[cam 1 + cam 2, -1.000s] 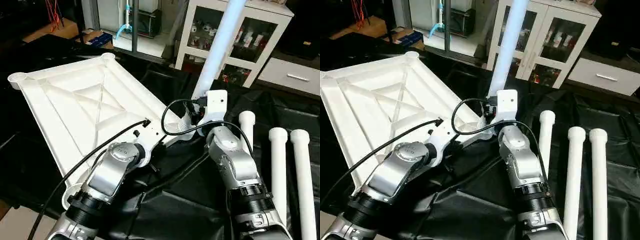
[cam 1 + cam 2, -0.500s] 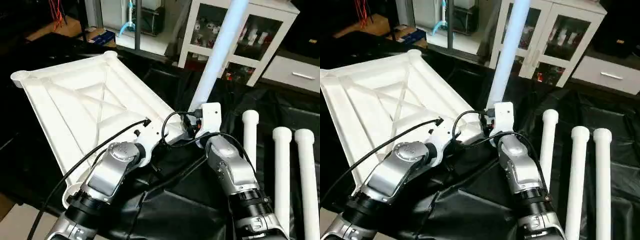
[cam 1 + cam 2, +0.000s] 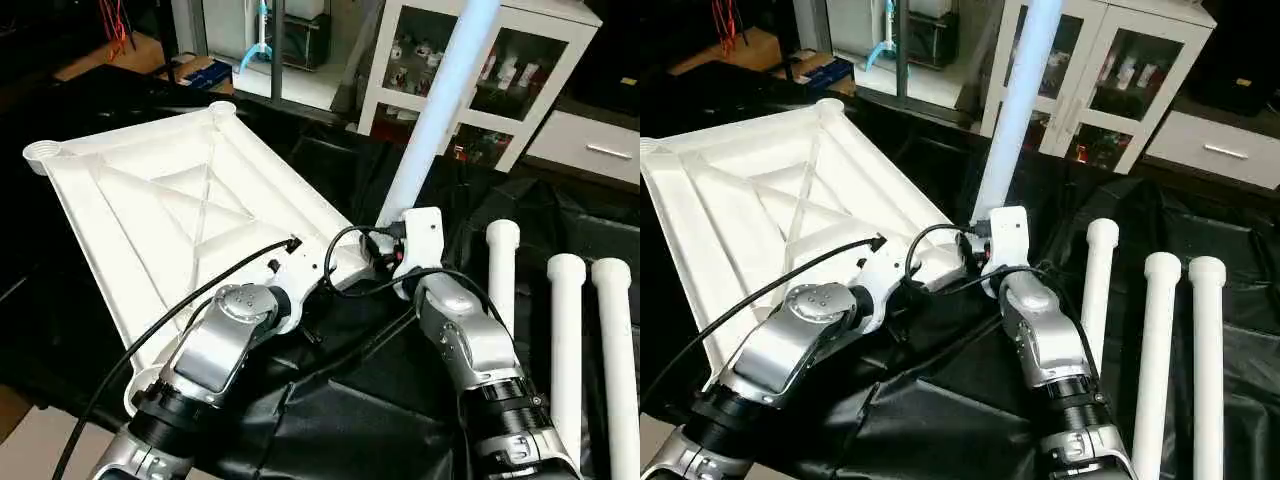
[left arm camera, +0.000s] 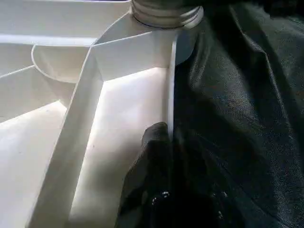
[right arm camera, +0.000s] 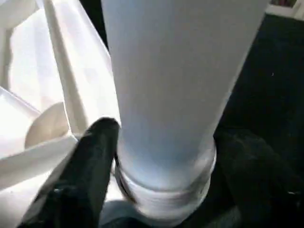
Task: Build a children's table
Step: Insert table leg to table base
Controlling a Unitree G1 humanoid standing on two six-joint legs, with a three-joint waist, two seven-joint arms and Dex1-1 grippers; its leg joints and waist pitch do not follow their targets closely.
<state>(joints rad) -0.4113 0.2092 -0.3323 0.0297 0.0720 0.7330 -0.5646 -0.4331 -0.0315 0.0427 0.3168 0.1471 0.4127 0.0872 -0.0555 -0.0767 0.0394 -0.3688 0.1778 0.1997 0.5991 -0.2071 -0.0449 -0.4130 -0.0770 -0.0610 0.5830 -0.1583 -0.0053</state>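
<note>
White leg [image 3: 432, 115] upright | right tool [image 5: 156, 156] around it, clamped or not can't be told | left tool [image 4: 164, 156] clamped on tabletop [image 3: 150, 210] rim

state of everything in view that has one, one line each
white plastic ribbed tabletop: upside down on black sheet
white tube leg: standing in corner socket
three white tube legs: lying loose
left gripper: shut on tabletop rim
right gripper: fingers around standing leg

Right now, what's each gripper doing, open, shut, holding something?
Left gripper: shut on the tabletop, pinching its edge rib.
Right gripper: jaws around the standing leg; whether they clamp it cannot be told.
</note>
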